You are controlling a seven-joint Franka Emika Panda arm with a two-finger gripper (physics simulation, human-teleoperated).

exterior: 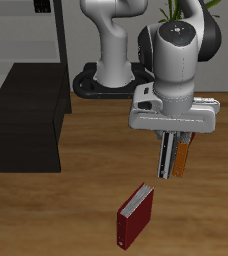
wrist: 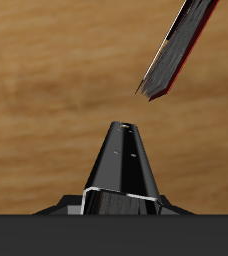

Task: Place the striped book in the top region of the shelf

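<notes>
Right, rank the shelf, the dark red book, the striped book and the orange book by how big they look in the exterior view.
1. shelf, by far the largest.
2. dark red book, standing on the table nearest the camera.
3. striped book and orange book: unranked, since the gripper hides the upper parts of both.

matte black shelf [exterior: 26,130], dark red book [exterior: 136,216]

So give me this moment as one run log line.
gripper: shut on striped book, lifted | orange book: behind it | dark red book: on table | shelf: top bare
</notes>
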